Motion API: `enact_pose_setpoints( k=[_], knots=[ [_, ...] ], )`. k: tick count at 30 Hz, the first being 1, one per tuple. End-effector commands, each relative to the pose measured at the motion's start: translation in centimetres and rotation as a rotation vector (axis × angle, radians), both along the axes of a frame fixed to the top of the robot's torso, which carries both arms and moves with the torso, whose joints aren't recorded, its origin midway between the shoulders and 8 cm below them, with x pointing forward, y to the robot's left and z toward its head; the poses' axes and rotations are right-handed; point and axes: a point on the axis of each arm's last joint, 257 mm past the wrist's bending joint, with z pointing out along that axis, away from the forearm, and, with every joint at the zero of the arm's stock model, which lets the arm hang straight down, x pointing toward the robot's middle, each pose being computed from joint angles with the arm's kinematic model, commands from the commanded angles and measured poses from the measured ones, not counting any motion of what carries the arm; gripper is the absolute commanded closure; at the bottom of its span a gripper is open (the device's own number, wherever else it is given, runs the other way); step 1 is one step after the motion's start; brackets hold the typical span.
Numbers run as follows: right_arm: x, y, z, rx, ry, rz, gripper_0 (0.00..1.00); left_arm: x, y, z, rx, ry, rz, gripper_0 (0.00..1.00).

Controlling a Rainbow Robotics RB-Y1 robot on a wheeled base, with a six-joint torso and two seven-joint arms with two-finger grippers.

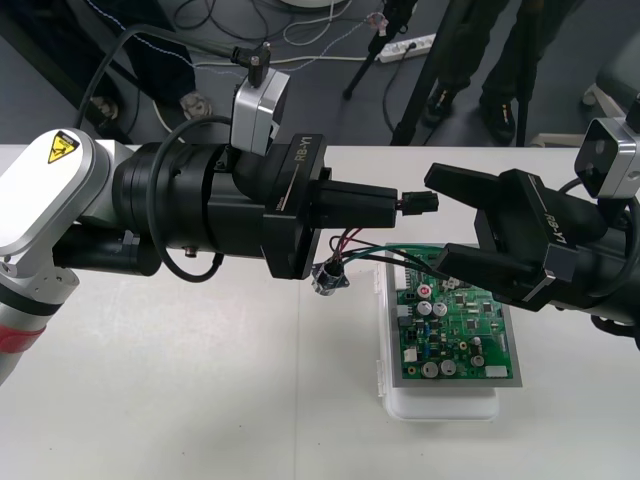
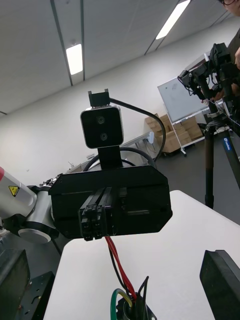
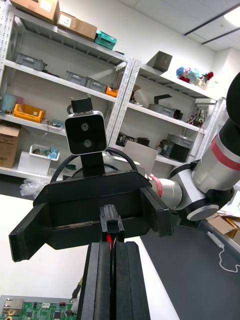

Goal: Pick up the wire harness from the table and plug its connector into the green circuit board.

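Front view: left gripper (image 1: 396, 203) clamps plug (image 1: 420, 202), right gripper (image 1: 440, 218) spread

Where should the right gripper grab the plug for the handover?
I'd grip the plug on its exposed tip, coming straight in from the robot's right: it juts level past the shut left gripper, pointing toward the open right gripper.

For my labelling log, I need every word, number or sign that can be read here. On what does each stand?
"RB-Y1": on the body of the left gripper.
"RB-Y1": on the body of the right gripper.
Yellow warning sign, a triangle without words: on the left arm.
Print on the green circuit board: too small to read.
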Motion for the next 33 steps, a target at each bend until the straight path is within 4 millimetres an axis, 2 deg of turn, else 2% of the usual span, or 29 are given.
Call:
enact_pose_setpoints(
  k=[1,13,19,33],
  knots=[
    [-0.2,-0.8,0.3,-0.044,-0.068,-0.007,0.0,-0.5,0.7,1.4,-0.014,-0.074,-0.016,1.0],
    [0.1,-1.4,0.8,-0.05,-0.089,-0.026,0.0,1.3,3.4,0.2,-0.01,-0.071,0.07,1.0],
    [0.4,-2.1,0.2,-0.105,-0.1,-0.038,0.0,2.1,5.1,-0.7,0.004,-0.075,0.112,1.0],
    [0.5,-4.2,-1.4,-0.286,-0.129,-0.042,0.0,1.7,9.1,-3.4,0.032,-0.091,0.152,1.0]
  ],
)
